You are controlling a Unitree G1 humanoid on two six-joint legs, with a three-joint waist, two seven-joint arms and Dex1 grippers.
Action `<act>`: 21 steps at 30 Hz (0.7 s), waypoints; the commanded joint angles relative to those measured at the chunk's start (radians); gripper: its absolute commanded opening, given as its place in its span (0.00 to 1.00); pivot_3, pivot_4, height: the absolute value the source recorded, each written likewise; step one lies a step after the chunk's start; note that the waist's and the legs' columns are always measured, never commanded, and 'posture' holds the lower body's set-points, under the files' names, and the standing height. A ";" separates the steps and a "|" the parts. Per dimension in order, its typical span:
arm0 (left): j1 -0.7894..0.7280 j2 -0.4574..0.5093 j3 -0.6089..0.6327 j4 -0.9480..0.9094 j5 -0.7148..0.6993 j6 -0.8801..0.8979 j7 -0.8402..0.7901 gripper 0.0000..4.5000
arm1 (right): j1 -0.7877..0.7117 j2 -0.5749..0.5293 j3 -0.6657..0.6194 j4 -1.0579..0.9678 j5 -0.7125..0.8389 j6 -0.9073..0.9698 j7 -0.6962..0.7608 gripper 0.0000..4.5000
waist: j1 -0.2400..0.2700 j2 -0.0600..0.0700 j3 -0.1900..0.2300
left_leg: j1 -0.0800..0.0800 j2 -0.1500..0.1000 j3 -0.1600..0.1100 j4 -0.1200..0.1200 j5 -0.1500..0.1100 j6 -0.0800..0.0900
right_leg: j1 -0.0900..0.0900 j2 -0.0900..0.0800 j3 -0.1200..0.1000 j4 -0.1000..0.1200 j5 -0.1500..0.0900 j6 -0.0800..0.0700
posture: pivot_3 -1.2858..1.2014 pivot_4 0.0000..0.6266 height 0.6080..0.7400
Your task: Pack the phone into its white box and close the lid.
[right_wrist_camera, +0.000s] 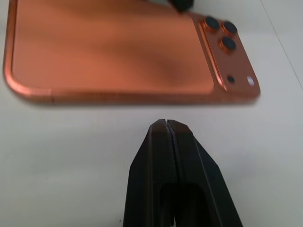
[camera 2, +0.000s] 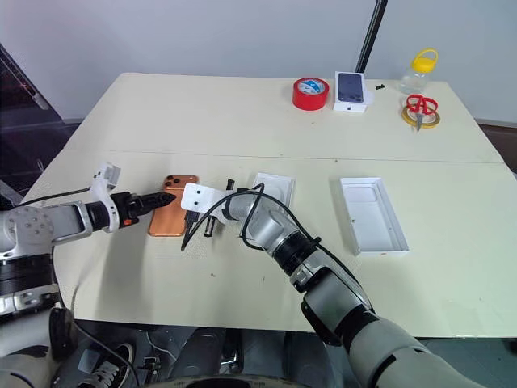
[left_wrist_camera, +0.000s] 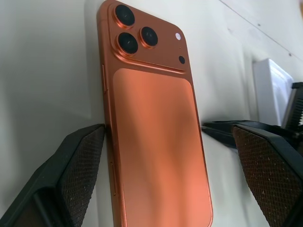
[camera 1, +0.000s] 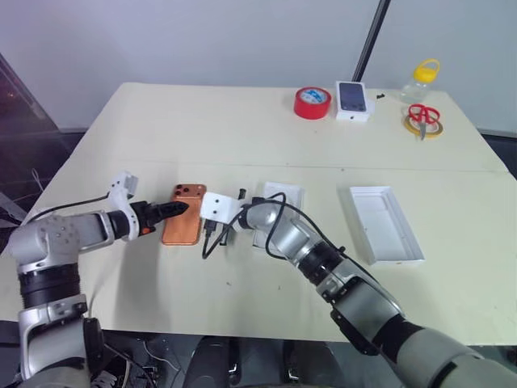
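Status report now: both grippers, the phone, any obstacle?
Left gripper open, astride phone. Right gripper shut beside it. Phone flat on table. White box clear.

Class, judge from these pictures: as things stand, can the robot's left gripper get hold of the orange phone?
Probably yes. The left gripper is open with its fingers either side of the phone, which lies flat on the table. The shut right gripper waits beside the phone's other edge, not blocking.

Silver-grey arms, white wrist brackets, black cable loops, black fingers (left_wrist_camera: 71, 175) with seemingly textured pads

Copper-orange phone (left_wrist_camera: 156, 142), cream table (camera 1: 242, 121)
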 commanded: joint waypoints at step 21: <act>-0.021 -0.037 -0.050 0.146 -0.007 0.093 -0.055 0.60 | 0.012 -0.017 -0.010 -0.008 -0.010 -0.005 -0.005 0.00 | -0.006 0.001 -0.001 | 0.000 -0.002 0.000 -0.008 -0.003 0.005 | -0.003 -0.002 0.000 -0.002 0.000 0.000 | 0.52 0.24 0.95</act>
